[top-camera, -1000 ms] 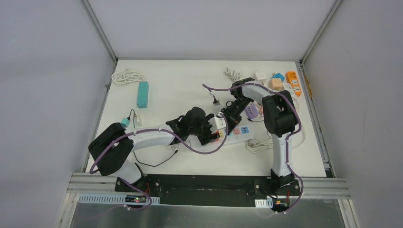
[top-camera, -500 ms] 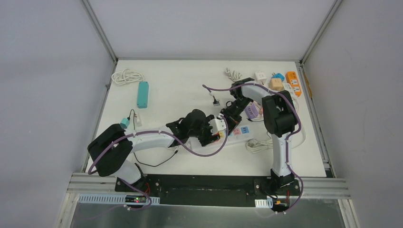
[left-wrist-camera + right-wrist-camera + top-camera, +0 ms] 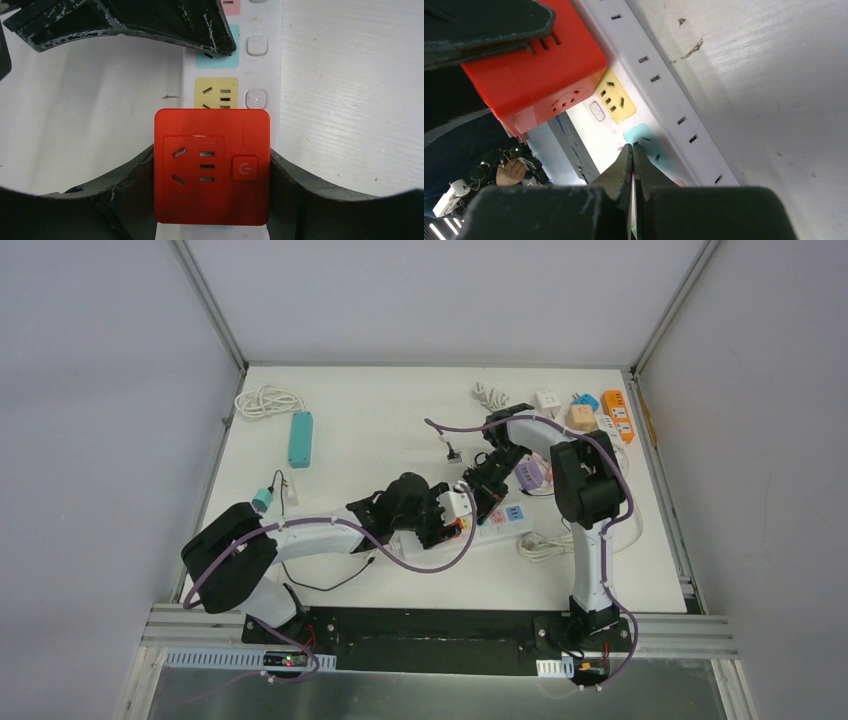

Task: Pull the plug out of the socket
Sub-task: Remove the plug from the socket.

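Plug (image 3: pixel 212 167) sits clamped in left tool (image 3: pixel 211 160); closed right tool (image 3: pixel 632 148) touches strip (image 3: pixel 659 100).

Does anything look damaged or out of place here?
Minor wear only: a brownish scuff on the table beside the power strip, and white scratches on the fingers of the right end effector. The red plug sits square.

Smooth matt red plastic plug (image 3: pixel 212 167), white plastic socket strip (image 3: pixel 264 70), scuffed black right gripper (image 3: pixel 222 45), finely grained matt table (image 3: pixel 350 100)
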Tool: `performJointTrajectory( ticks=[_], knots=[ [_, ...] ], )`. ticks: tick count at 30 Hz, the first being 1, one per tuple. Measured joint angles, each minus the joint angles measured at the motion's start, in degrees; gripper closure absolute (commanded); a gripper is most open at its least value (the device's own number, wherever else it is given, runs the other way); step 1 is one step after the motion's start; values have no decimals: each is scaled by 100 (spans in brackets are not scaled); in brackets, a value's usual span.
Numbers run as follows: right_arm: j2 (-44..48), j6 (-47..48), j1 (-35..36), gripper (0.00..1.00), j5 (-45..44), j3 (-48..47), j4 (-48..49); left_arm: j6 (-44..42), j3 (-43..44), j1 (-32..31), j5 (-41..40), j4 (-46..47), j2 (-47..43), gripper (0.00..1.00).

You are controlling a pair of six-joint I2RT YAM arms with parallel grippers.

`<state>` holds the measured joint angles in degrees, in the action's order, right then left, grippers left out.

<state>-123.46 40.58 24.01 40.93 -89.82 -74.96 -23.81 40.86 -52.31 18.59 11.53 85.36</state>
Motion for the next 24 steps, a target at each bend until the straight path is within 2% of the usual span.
performJointTrajectory(
  ticks=[4, 12, 19, 24],
  knots=[
    [0, -2, 0, 100, -15, 0, -9, -240, 111, -212, -525, -221, -24, 100],
    [0, -7, 4, 100, -22, -7, -9, 319, 203, 348, 157, -308, 83, 100],
    [-4, -9, 4, 100, -28, -7, -11, -181, 304, -208, -678, -544, 52, 100],
    [-4, -17, 9, 100, -35, -9, -11, 37, 326, 4, -455, -599, 50, 100]
  ],
)
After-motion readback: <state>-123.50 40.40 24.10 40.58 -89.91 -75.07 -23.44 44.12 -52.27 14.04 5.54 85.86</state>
